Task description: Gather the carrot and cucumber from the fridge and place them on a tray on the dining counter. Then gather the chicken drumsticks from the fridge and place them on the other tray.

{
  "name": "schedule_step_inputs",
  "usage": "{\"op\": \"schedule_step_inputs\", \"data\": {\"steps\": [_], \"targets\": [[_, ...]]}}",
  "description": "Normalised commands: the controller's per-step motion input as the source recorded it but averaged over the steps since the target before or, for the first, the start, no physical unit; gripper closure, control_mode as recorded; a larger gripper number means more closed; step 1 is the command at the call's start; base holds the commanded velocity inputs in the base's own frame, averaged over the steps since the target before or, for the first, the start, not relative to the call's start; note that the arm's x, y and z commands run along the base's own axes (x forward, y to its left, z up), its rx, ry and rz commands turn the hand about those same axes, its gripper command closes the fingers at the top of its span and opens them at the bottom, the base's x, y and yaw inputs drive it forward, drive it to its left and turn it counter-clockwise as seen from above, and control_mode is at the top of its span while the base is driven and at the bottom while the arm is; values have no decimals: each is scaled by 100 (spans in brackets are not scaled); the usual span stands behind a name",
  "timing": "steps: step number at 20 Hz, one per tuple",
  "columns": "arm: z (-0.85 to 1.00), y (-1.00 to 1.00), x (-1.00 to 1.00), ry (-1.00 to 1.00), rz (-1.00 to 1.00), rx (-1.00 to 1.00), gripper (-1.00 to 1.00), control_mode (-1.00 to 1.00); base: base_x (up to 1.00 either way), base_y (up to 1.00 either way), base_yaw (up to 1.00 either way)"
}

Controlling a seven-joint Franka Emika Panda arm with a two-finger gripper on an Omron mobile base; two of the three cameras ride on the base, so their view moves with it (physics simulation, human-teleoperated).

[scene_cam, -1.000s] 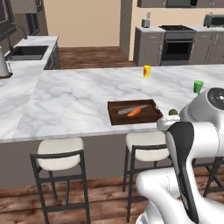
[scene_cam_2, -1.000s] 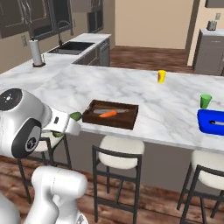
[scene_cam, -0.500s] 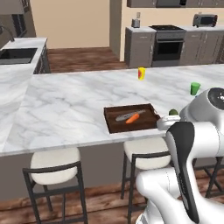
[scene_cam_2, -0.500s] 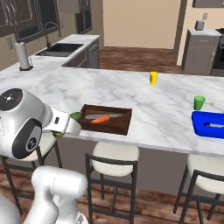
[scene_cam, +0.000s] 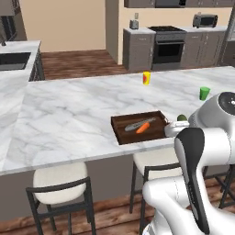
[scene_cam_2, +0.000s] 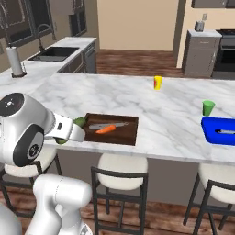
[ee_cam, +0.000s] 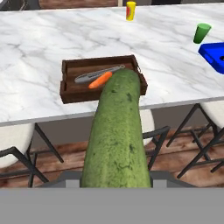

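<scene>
Gripper (ee_cam: 116,186) pinches the cucumber (ee_cam: 116,131) at its near end, short of the brown tray (ee_cam: 70,94) holding the carrot (ee_cam: 100,80). Likely stiff, smooth, slippery; mid-body grip safer.

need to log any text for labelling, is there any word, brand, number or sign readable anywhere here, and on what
None: no readable text in any view.
Yellow cup: a red patch on its side, too small to tell whether it holds letters.
Brown tray, blue tray, green cup, carrot and the cucumber in the gripper: plain, nothing written.
Oven and microwave in the back: too far and blurred to read.
</scene>
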Motion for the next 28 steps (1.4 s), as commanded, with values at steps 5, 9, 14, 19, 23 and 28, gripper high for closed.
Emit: {"op": "schedule_step_inputs", "data": {"steps": [5, 9, 14, 19, 23, 28], "targets": [[0, 0, 0, 0, 0, 0, 100, 100, 28, 33, -15], [0, 0, 0, 0, 0, 0, 100, 100, 25, 28, -14], [3, 10, 12, 0, -5, -1, 100, -100, 14, 15, -8], [6, 4, 40, 0, -1, 0, 100, -100, 0, 0, 0], [13, -5, 31, -1, 0, 4, 100, -100, 0, 0, 0], [0, -19, 35, 0, 0, 9, 100, -100, 0, 0, 0]]}}
